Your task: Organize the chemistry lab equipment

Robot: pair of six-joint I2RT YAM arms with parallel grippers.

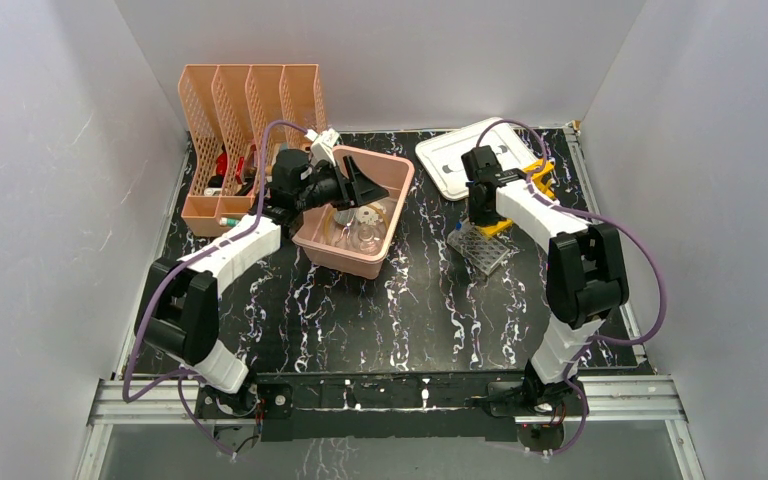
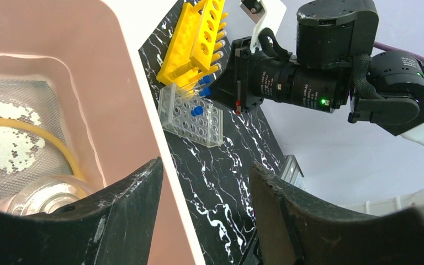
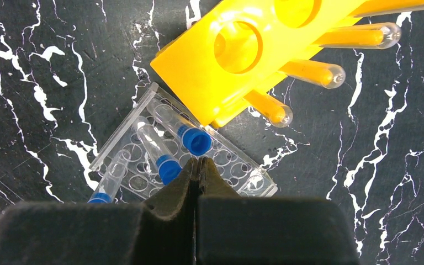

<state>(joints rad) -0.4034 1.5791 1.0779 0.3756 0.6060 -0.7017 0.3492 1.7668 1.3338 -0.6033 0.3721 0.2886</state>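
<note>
Though walls [image 1: 20, 150] white, table [image 1: 360, 300] black-marbled.

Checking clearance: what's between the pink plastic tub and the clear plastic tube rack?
Only bare black marbled tabletop separates the pink plastic tub from the clear plastic tube rack, per the top view.

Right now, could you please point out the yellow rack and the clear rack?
yellow rack [image 3: 270, 41], right wrist view, top plate between holes.
clear rack [image 3: 236, 165], right wrist view, bare holed top.
</note>
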